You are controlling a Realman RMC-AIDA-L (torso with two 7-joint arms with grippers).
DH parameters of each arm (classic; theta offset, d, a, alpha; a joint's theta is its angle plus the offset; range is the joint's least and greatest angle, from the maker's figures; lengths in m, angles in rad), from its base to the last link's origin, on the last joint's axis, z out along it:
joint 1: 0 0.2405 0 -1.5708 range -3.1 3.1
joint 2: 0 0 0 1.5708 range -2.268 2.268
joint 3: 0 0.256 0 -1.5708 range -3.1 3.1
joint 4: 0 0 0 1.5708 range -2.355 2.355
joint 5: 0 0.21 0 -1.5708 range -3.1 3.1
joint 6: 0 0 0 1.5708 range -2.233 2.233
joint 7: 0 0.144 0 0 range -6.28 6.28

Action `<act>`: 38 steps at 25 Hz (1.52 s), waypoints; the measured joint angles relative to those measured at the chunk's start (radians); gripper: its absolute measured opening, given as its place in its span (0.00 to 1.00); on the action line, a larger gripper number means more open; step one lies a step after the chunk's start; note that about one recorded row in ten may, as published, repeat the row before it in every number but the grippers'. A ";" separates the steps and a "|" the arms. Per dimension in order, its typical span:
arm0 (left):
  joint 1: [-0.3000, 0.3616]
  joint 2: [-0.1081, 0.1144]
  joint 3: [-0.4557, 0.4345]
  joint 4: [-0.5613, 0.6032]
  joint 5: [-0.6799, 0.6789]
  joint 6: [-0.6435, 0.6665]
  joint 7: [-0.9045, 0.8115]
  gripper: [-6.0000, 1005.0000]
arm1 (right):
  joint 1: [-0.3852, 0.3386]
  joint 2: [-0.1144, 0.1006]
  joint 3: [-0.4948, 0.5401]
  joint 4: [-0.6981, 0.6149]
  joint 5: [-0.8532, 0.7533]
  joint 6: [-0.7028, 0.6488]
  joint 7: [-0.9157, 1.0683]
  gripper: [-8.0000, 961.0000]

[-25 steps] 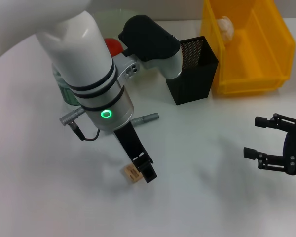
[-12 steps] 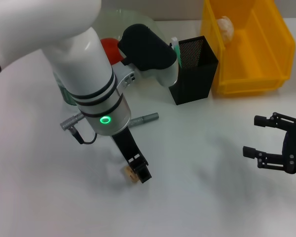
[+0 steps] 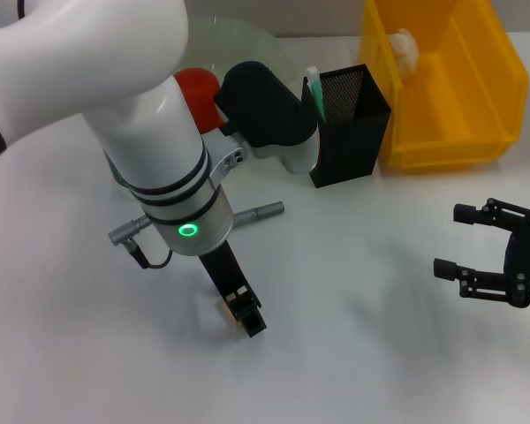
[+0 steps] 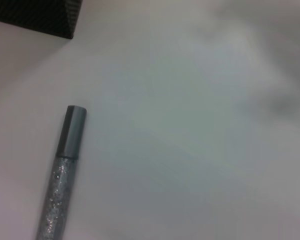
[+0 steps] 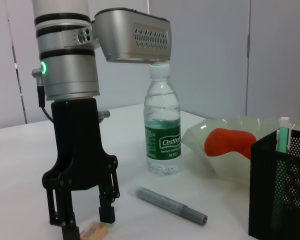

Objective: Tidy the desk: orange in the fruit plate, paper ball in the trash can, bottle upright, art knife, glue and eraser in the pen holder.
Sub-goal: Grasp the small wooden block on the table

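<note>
At bench centre, my left gripper (image 3: 244,311) jaws open, straddling eraser (image 5: 94,231); my right gripper (image 3: 477,252) parked aside, jaws open.

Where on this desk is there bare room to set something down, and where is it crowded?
Free: the patch between the pen holder, the glue pen and the right end effector, and the near-left corner. Crowded: the far left, where bottle, fruit plate and left arm cluster; the left end effector straddles the eraser.
</note>
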 joint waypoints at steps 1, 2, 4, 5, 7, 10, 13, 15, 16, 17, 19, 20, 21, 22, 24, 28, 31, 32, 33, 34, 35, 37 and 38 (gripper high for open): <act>0.001 0.000 0.002 -0.001 0.001 -0.002 0.000 0.68 | 0.000 0.000 0.000 0.000 0.000 0.000 0.001 0.84; 0.001 0.000 0.003 -0.001 0.001 -0.003 0.001 0.68 | 0.000 0.000 0.000 0.000 0.000 0.000 0.001 0.84; 0.001 0.000 0.004 -0.003 0.009 -0.007 0.001 0.68 | 0.000 0.000 0.000 0.000 0.000 0.000 0.002 0.84; 0.001 0.000 0.006 -0.003 0.013 -0.011 0.002 0.68 | 0.000 0.000 0.000 0.000 0.000 0.000 0.002 0.84; 0.001 0.000 0.008 -0.004 0.020 -0.015 0.002 0.68 | 0.000 0.000 0.000 0.000 0.000 0.000 0.002 0.84; 0.001 0.000 0.013 -0.007 0.023 -0.021 0.002 0.68 | 0.000 0.000 0.000 0.000 0.000 0.000 0.002 0.84; 0.000 0.000 0.023 -0.004 0.024 -0.023 0.002 0.67 | 0.000 0.000 0.000 0.000 0.000 0.000 0.003 0.84; 0.000 0.000 0.028 -0.001 0.024 -0.023 0.002 0.67 | 0.000 0.000 0.000 0.000 0.000 0.000 0.003 0.84; 0.000 0.000 0.032 0.000 0.023 -0.023 0.002 0.67 | 0.000 -0.001 0.000 0.000 0.000 0.000 0.003 0.84; 0.000 0.000 0.033 0.001 0.023 -0.023 0.002 0.66 | 0.000 -0.001 0.000 -0.001 0.000 0.000 0.003 0.84; 0.000 0.000 0.036 0.002 0.023 -0.023 0.003 0.66 | 0.000 -0.001 0.000 -0.001 0.000 0.000 0.004 0.84; 0.000 0.000 0.036 0.003 0.023 -0.023 0.003 0.66 | 0.000 -0.001 0.000 -0.001 0.000 0.000 0.004 0.84; 0.000 0.000 0.036 0.003 0.023 -0.023 0.003 0.66 | 0.000 -0.001 0.000 -0.001 0.000 0.001 0.004 0.84; 0.000 0.000 0.037 0.003 0.023 -0.024 0.004 0.65 | 0.000 -0.001 0.000 -0.002 0.000 0.002 0.004 0.84; 0.000 0.000 0.038 0.002 0.023 -0.026 0.005 0.65 | 0.000 -0.001 0.000 -0.002 0.000 0.006 0.004 0.84; 0.001 0.000 0.040 0.006 0.018 -0.025 0.015 0.64 | 0.001 -0.002 0.000 -0.001 0.000 0.010 0.004 0.84; 0.004 0.000 0.043 0.011 0.015 -0.024 0.019 0.64 | 0.002 -0.003 0.000 -0.001 0.000 0.010 0.004 0.84; 0.005 0.000 0.044 0.011 0.016 -0.024 0.019 0.64 | 0.002 -0.003 0.000 -0.001 0.000 0.010 0.004 0.84; 0.005 0.000 0.045 0.010 0.016 -0.025 0.019 0.64 | 0.002 -0.003 0.000 -0.001 0.000 0.010 0.004 0.84; 0.005 0.000 0.047 0.010 0.017 -0.025 0.019 0.63 | 0.003 -0.003 0.000 0.000 0.000 0.011 0.004 0.84; 0.005 0.000 0.050 0.011 0.018 -0.025 0.019 0.63 | 0.003 -0.003 0.000 0.000 0.000 0.011 0.004 0.84; 0.005 0.000 0.052 0.016 0.019 -0.024 0.019 0.63 | 0.003 -0.003 0.000 0.000 0.000 0.011 0.004 0.84; 0.005 0.000 0.052 0.018 0.019 -0.024 0.019 0.63 | 0.004 -0.003 0.000 0.000 0.000 0.011 0.004 0.84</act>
